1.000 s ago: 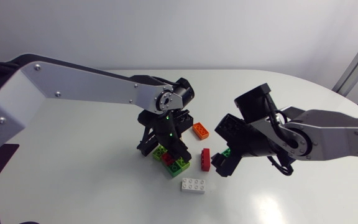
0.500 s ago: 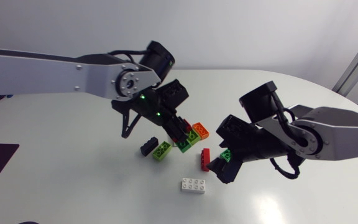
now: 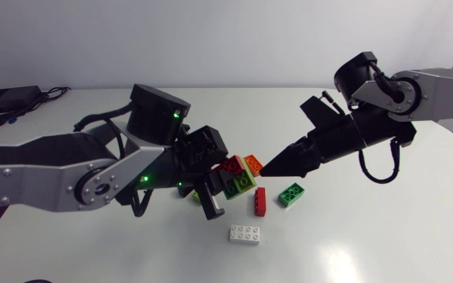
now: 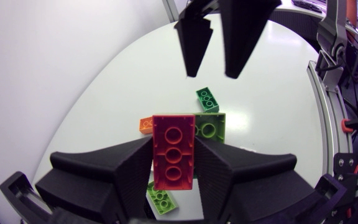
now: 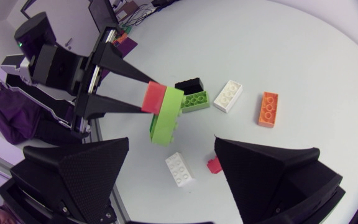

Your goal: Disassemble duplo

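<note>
black left gripper point(image 4: 174, 142) pinches a red duplo brick point(image 4: 173, 155) from both sides, a lime brick point(image 4: 209, 127) stuck to it, above the white table point(image 3: 368, 236). right gripper point(image 4: 212, 73), spread wide and empty, points at them from 2 o'clock. loose red brick point(image 3: 260, 200), green brick point(image 3: 292, 193) and white brick point(image 3: 244, 233) lie toward 5 o'clock.

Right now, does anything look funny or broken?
Nothing looks broken or spilled. One odd thing: the left hand holds a red brick up off the table, with a green brick stuck to it.
</note>
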Tool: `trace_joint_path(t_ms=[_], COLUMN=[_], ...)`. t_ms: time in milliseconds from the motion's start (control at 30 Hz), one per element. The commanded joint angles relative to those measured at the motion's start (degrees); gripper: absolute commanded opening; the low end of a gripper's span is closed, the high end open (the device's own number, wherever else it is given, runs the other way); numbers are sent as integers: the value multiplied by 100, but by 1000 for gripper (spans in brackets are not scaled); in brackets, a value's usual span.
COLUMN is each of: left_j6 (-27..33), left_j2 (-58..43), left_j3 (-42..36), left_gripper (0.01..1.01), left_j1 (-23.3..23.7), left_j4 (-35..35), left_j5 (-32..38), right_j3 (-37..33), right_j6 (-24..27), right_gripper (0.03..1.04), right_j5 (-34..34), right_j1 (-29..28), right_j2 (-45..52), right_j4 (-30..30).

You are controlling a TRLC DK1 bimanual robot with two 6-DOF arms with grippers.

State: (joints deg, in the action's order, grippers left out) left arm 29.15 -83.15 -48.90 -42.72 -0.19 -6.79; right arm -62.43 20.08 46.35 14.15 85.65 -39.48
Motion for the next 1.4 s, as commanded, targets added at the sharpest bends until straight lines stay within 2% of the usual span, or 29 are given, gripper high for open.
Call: trace_joint_path(t_ms=[0,133,333,400,433,500,533,600,733,967,1167,1267,1367], left_j6=[197,285,381,399,434,452,452,469,496,557,408,12,-278], left_j2=[221,300,335,344,344,344,353,405,555,818,1056,1064,1021], left_j3=[188,259,329,364,390,443,470,514,549,478,109,-286,-497], left_gripper=[293,293,293,293,293,293,293,293,295,295,297,298,302], left_j1=[-246,-457,-527,-553,-562,-580,-580,-580,-527,-404,-70,431,783], left_j4=[291,546,704,748,757,818,818,845,836,651,27,-447,-685], left_j5=[151,441,573,582,600,608,608,608,608,591,125,-675,-1176], right_j3=[-137,-217,-164,-155,-146,-120,-102,-23,126,320,425,627,759], right_j6=[-109,-153,-215,-267,-294,-382,-417,-452,-522,-426,-338,-259,-241], right_gripper=[961,943,885,754,651,380,313,275,230,213,213,218,225], right_j5=[190,243,252,243,243,243,234,146,-64,-311,-697,-1567,-2297], right_j1=[0,96,351,439,474,510,527,580,650,650,641,958,1301], right_j2=[347,558,567,541,532,479,462,374,321,163,93,172,506], right_j4=[-253,-297,-314,-279,-244,-112,-42,90,354,582,881,1294,1690])
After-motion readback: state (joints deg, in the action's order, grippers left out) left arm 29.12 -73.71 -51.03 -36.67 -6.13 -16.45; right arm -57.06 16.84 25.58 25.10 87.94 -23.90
